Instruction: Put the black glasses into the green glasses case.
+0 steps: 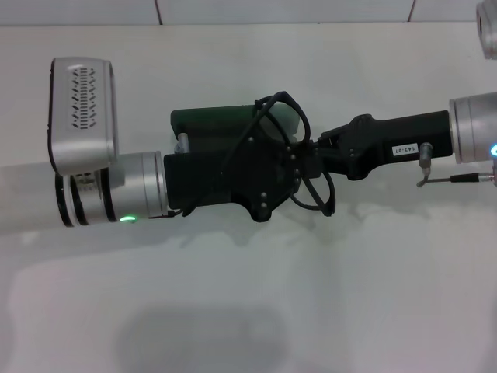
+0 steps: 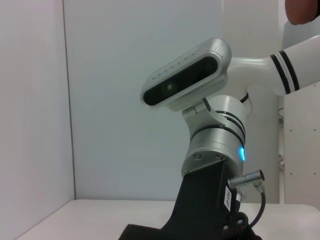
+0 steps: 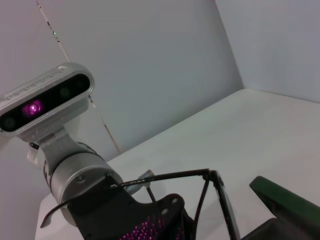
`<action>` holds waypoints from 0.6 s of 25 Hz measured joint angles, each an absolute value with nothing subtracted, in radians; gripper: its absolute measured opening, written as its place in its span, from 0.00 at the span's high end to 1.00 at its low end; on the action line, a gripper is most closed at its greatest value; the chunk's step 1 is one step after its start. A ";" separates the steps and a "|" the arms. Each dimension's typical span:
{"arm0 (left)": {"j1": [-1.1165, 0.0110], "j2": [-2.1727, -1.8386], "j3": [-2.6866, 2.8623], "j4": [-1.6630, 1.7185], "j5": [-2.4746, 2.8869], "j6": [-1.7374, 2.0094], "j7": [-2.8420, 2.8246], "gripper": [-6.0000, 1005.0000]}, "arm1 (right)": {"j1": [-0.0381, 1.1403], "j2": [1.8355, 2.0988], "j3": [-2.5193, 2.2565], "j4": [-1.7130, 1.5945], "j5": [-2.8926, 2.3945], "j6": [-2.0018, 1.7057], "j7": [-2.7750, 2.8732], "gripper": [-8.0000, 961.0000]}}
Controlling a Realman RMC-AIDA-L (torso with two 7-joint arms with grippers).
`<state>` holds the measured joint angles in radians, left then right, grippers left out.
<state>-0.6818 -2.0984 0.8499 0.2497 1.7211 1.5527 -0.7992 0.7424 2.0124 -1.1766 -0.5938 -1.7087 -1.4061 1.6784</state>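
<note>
The green glasses case (image 1: 221, 124) lies on the white table, beneath my left gripper (image 1: 260, 175), whose black body covers the case's near side. That arm reaches in from the left. The black glasses (image 1: 301, 116) are held in the air between the two grippers, one rim seen over the case's right end. My right gripper (image 1: 312, 148) comes in from the right and is shut on the frame. In the right wrist view a thin temple arm of the glasses (image 3: 170, 176) crosses in front of the left gripper's black body. The fingertips of both grippers are hidden.
The white table (image 1: 349, 295) spreads below both arms, with their shadows on it. A pale wall runs along the back. The left wrist camera housing (image 1: 81, 113) juts out on the left. The left wrist view shows the right arm's wrist (image 2: 215, 145).
</note>
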 joint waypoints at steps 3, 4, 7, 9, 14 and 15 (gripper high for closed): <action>-0.682 -2.098 0.850 0.251 1.721 1.552 -0.801 0.99 | 0.742 2.012 -1.173 -0.594 -1.709 -1.407 1.678 0.91; -0.682 -2.098 0.850 0.252 1.721 1.552 -0.801 0.99 | 0.742 2.012 -1.172 -0.594 -1.709 -1.407 1.678 0.91; -0.682 -2.098 0.850 0.252 1.721 1.553 -0.801 0.99 | 0.740 2.010 -1.168 -0.594 -1.706 -1.402 1.678 0.91; -0.683 -2.098 0.849 0.252 1.721 1.555 -0.801 0.99 | 0.734 2.008 -1.145 -0.594 -1.704 -1.392 1.678 0.91; -0.674 -2.096 0.849 0.252 1.720 1.561 -0.811 0.99 | 0.713 1.994 -1.055 -0.595 -1.706 -1.392 1.675 0.91; -0.673 -2.096 0.849 0.252 1.720 1.563 -0.812 0.99 | 0.706 1.990 -1.033 -0.596 -1.706 -1.395 1.670 0.91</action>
<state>-0.6732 -2.0957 0.8492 0.2516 1.7196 1.5627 -0.8123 0.7065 1.9896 -1.0333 -0.5957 -1.7060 -1.3949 1.6702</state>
